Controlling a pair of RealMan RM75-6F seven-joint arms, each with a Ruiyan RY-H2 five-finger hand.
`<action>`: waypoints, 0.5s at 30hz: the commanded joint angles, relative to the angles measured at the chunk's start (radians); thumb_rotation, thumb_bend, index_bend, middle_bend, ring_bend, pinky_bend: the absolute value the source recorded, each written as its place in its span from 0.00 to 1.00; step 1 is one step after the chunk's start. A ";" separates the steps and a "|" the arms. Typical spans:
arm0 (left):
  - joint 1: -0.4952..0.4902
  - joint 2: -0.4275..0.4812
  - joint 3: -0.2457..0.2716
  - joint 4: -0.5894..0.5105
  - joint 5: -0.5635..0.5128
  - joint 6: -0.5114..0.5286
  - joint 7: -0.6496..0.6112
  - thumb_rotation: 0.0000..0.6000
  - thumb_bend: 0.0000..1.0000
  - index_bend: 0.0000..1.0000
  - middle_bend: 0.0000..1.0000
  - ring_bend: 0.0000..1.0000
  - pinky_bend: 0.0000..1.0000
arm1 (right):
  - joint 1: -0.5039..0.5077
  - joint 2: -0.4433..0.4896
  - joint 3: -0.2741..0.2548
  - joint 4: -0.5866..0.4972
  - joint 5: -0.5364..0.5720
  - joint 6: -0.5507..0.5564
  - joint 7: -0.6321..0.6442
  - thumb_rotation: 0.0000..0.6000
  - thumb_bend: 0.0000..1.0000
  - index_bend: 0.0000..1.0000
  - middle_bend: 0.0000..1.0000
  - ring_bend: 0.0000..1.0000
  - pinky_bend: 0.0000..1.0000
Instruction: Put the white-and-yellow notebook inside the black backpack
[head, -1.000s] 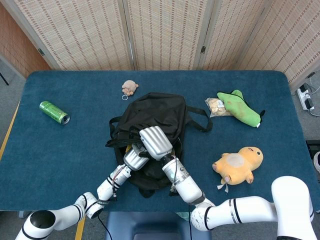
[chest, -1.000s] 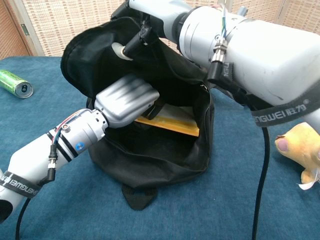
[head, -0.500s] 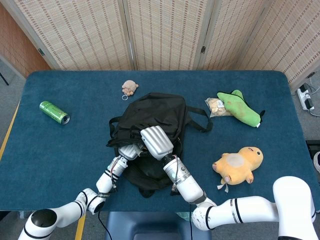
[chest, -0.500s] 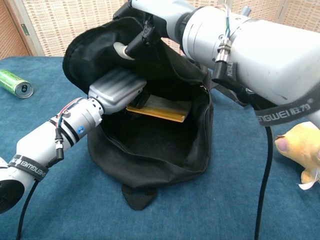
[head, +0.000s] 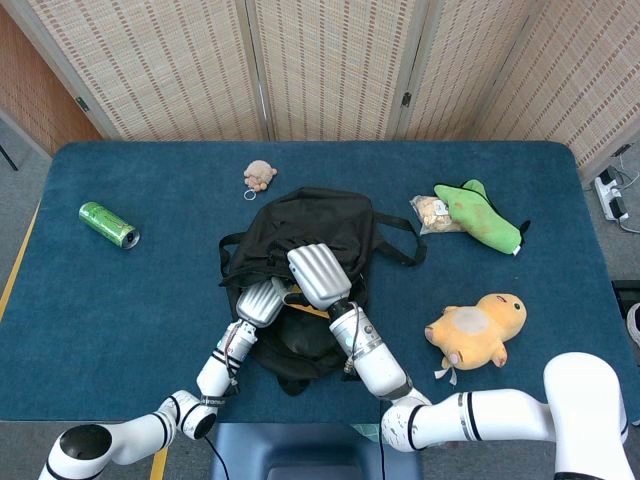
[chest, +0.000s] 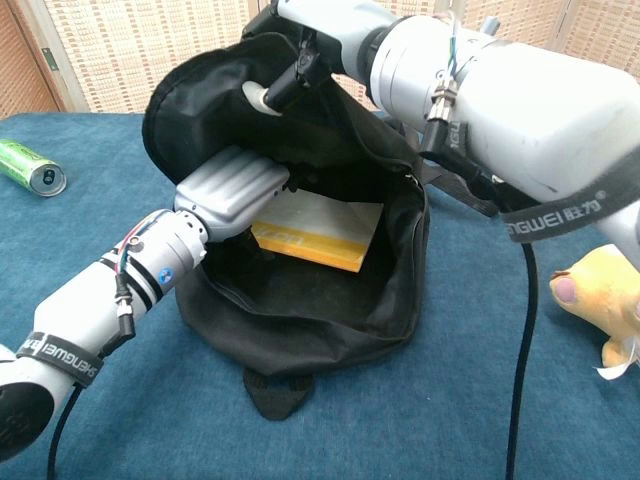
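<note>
The black backpack (chest: 300, 320) lies on the blue table with its mouth gaping toward the chest view. My right hand (chest: 300, 50) grips the upper rim and holds the flap up; the head view shows that hand (head: 318, 275) on top of the backpack (head: 320, 215). Inside the opening sits the white-and-yellow notebook (chest: 318, 228), tilted, its white cover and yellow edge showing. My left hand (chest: 232, 193) reaches into the mouth and holds the notebook's left end, its fingers hidden by the bag. From above, the left hand (head: 263, 301) lies beside the right.
A green can (head: 108, 224) lies on its side at the left. A small tan plush (head: 260, 176) sits behind the backpack. At the right are a green plush (head: 482, 216), a snack bag (head: 430, 212) and a yellow plush (head: 478, 330).
The notebook has tipped up inside the bag, so more of its white cover now shows than before. My left hand shifted slightly left; the right hand keeps the flap raised.
</note>
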 joint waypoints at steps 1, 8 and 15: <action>0.033 0.021 0.007 -0.065 -0.013 0.031 0.026 1.00 0.03 0.17 0.29 0.31 0.37 | 0.001 -0.003 0.007 0.013 0.008 0.001 0.005 1.00 0.56 0.69 0.34 0.28 0.30; 0.097 0.073 0.035 -0.197 -0.010 0.094 0.035 1.00 0.03 0.15 0.27 0.31 0.36 | 0.000 -0.005 0.020 0.049 0.031 -0.004 0.014 1.00 0.56 0.69 0.34 0.28 0.30; 0.169 0.176 0.102 -0.345 0.059 0.187 0.011 1.00 0.03 0.21 0.33 0.36 0.38 | -0.003 0.000 0.028 0.072 0.050 -0.008 0.022 1.00 0.56 0.68 0.34 0.28 0.30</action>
